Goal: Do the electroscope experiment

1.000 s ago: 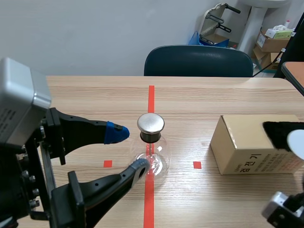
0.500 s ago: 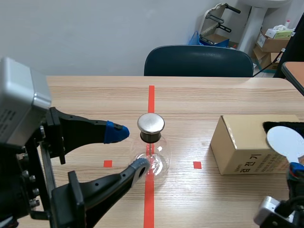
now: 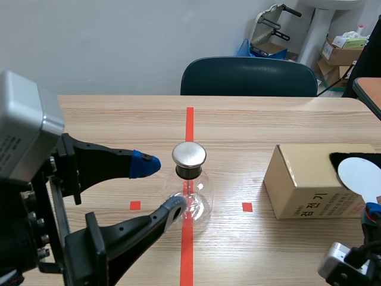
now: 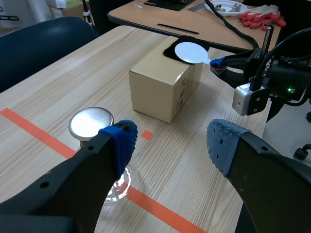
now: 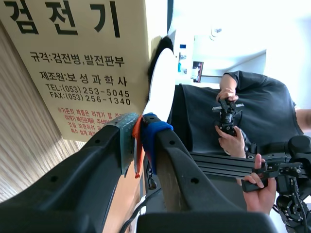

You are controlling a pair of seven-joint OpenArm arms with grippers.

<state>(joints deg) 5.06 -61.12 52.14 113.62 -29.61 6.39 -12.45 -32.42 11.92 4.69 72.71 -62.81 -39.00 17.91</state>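
Nearest the robot, the left gripper (image 3: 161,186) stood with fingers partly open and empty, close beside the glass electroscope (image 3: 190,182), which rested on the red centre line of the table (image 3: 107,119). At right, the right gripper (image 5: 138,133) was clamped on the thin handle of a white disc (image 3: 359,174), held over the black patch (image 3: 342,159) atop the cardboard box (image 3: 300,179); a dark chair (image 3: 249,76) stood beyond.

Dark blue chair (image 3: 249,76) beyond the wooden tabletop (image 3: 107,119), well ahead of the left gripper (image 3: 159,186), person (image 5: 262,107) in a dark top ahead of the right gripper (image 5: 138,128)
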